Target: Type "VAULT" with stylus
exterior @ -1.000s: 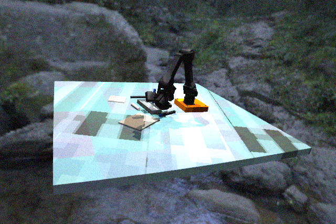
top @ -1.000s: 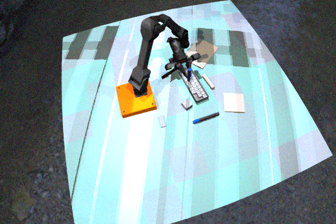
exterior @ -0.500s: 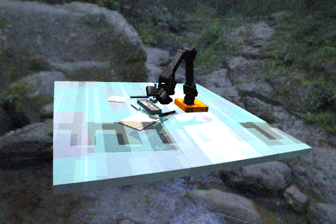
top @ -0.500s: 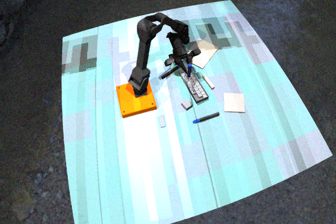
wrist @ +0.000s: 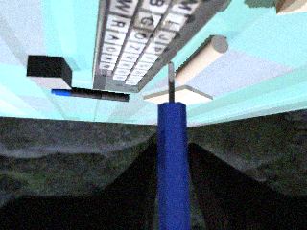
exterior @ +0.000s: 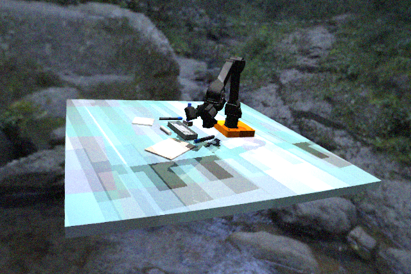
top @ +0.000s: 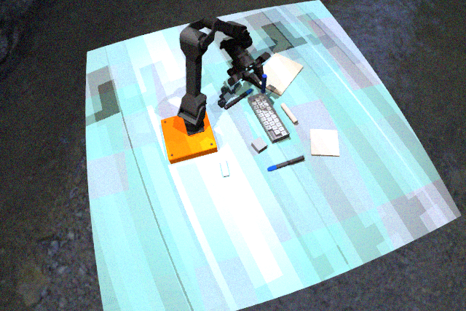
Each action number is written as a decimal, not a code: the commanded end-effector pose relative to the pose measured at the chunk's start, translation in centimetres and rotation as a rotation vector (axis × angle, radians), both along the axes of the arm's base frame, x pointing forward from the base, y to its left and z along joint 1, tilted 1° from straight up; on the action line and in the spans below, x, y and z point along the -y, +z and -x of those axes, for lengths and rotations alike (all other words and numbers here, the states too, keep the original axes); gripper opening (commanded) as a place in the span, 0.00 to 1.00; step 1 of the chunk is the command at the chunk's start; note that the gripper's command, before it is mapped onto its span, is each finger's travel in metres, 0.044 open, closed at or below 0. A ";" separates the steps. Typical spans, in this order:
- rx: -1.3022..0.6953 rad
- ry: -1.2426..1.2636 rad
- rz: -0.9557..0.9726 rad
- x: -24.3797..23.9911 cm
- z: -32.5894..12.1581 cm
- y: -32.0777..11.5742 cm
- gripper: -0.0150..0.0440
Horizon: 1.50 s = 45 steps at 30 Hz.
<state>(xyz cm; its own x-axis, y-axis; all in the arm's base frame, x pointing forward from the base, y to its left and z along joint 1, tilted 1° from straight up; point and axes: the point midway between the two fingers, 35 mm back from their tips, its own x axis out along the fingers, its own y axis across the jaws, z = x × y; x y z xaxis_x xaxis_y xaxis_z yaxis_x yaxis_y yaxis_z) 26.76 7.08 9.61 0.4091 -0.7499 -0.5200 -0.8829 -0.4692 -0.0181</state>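
Observation:
My gripper [top: 262, 82] [wrist: 172, 149] is shut on the blue stylus [top: 263, 79] [exterior: 189, 104] [wrist: 172, 172], which points toward the desk with its thin grey tip out. The keyboard [top: 269, 117] [exterior: 182, 129] [wrist: 136, 35] lies flat below, with white lettered keys. In the wrist view the tip shows just past the keyboard's long edge, beside the J and P keys. In the top view the stylus stands over the keyboard's far end. No contact between tip and keys is visible; the exact height cannot be told.
A beige rod [top: 289, 113] [wrist: 201, 59] lies beside the keyboard. Pale square boards [top: 324, 143] [exterior: 169, 149] lie beyond it. One dark pen [top: 238, 99] [exterior: 204, 138] lies under the arm, another pen [top: 285, 163] [wrist: 103, 94] past the near end, by a grey block [top: 259, 145] [wrist: 48, 72].

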 end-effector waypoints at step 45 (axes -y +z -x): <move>0.008 0.175 0.019 -2.5 -0.2 -2.5 0.25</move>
<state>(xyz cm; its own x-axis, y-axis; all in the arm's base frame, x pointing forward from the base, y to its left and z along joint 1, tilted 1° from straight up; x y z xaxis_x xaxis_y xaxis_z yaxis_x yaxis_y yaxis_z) 26.88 9.65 7.09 0.5356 -0.6758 -0.5064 -0.7899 -0.6130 -0.0174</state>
